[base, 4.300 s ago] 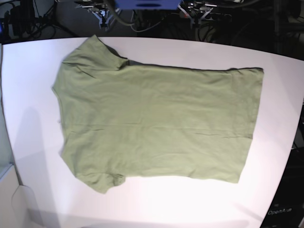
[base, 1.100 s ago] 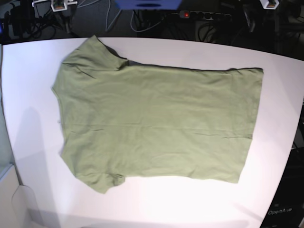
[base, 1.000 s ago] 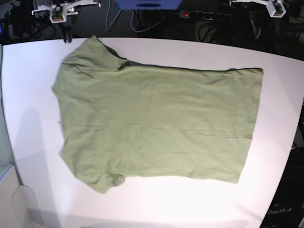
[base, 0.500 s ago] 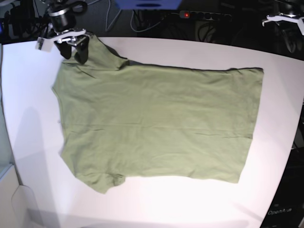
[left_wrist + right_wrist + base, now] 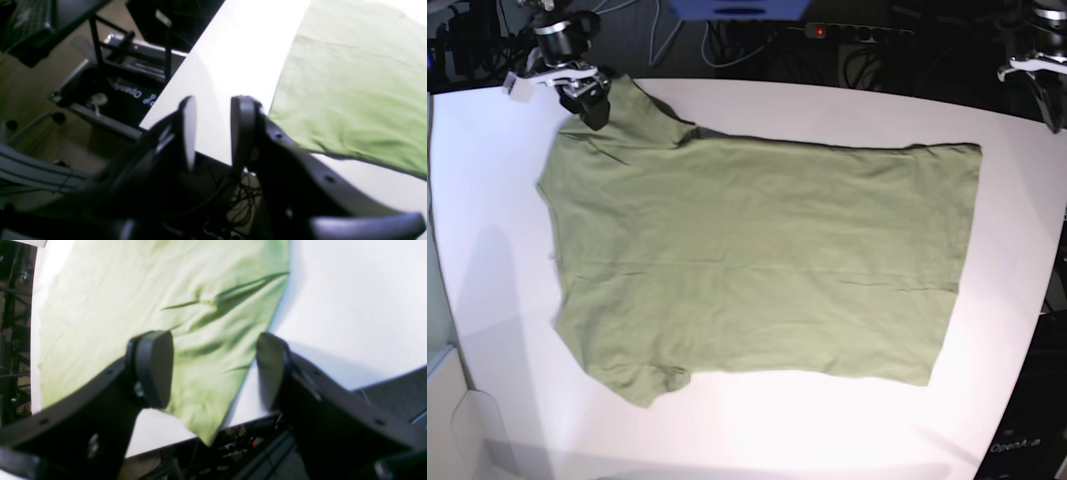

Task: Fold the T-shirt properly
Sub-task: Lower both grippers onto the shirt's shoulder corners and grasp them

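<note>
Since the earlier frames both arms have risen from the dark rig behind the table; right gripper now hovers above the shirt's far sleeve, left gripper has reached the table's opposite far corner.

Base view: T-shirt [image 5: 757, 260] lies flat, spread across the white table [image 5: 487, 200], collar end toward the view's left, hem toward its right. Right gripper [image 5: 587, 100] hovers over the far-left sleeve; left gripper [image 5: 1042, 85] hangs beyond the far-right table edge, apart from the cloth.

Left wrist view: left gripper [image 5: 210, 126] with jaws partly parted, nothing between them. They hover over the table's corner; the shirt's hem corner lies just beside them.

Right wrist view: right gripper [image 5: 213, 366] with jaws spread wide, straddling the sleeve edge. One finger [image 5: 155, 366] over cloth, the other over bare table. No grip visible.
</note>
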Robot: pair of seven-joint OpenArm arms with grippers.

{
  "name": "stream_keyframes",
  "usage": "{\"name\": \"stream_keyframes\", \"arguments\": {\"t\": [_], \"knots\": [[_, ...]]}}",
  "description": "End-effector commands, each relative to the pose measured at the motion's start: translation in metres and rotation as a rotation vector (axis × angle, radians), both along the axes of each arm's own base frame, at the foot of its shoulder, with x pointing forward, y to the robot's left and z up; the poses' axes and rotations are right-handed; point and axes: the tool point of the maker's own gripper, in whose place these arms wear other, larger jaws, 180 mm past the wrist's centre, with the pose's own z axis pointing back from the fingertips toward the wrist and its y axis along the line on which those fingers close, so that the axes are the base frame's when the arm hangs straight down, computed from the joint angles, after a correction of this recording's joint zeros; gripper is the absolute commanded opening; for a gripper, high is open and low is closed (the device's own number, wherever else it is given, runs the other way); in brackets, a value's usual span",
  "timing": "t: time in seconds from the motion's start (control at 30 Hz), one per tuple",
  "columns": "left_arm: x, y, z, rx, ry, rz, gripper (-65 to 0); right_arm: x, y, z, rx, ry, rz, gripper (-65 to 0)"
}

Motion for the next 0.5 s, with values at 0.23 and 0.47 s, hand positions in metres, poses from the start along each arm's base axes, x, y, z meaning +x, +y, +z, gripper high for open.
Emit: {"name": "stream_keyframes", "arguments": {"t": [0.23,0.47], "knots": [[0.005,0.026,0.023,0.06,0.012,0.002,-47.8,-0.009,0.02,-0.004,0.045,0.029,0.033,-25.8],[0.0,0.031,0.021,0.065,0.053,0.001,-47.8,0.006,0.025,0.001,0.054,-0.006,0.046,-50.2]]}}
